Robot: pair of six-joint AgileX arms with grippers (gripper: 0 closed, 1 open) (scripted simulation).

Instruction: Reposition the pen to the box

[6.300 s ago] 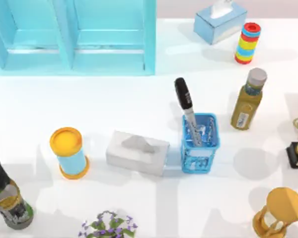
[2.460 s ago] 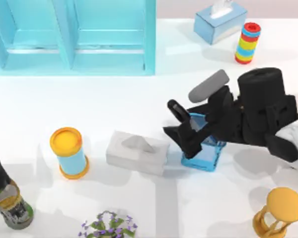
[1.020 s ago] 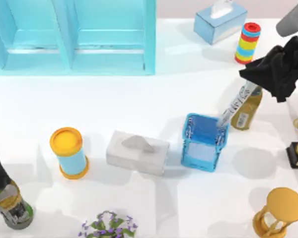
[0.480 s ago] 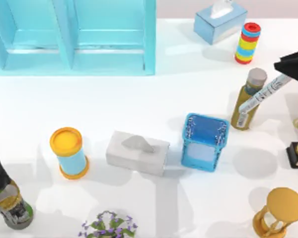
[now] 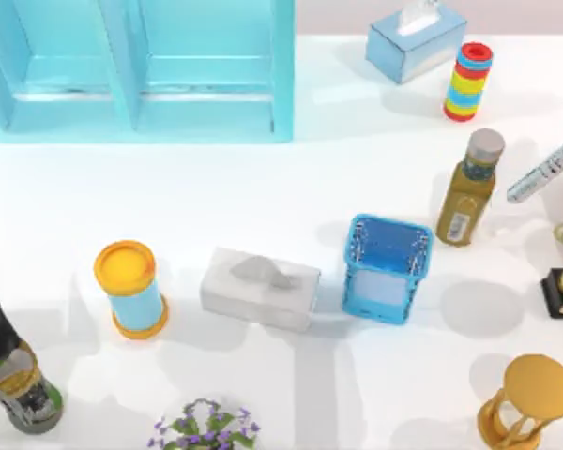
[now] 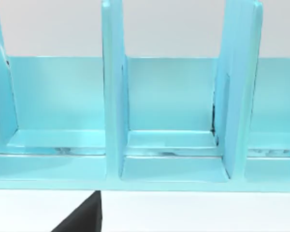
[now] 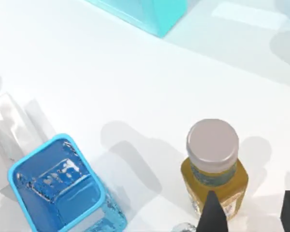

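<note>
R gripper (image 7: pixel 249 212) clenched on the pen (image 5: pixel 546 168), lifted at far right beside the amber bottle (image 5: pixel 467 190); carry high over clutter w/ firm grip toward the box, prob. the tissue box (image 5: pixel 260 287).

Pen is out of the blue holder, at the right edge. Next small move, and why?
Probably swing the right gripper leftward, the pen kept high: it hangs tilted at the table's right edge, beyond the amber bottle, far from the white tissue box. Left gripper idles facing the blue shelf.
</note>
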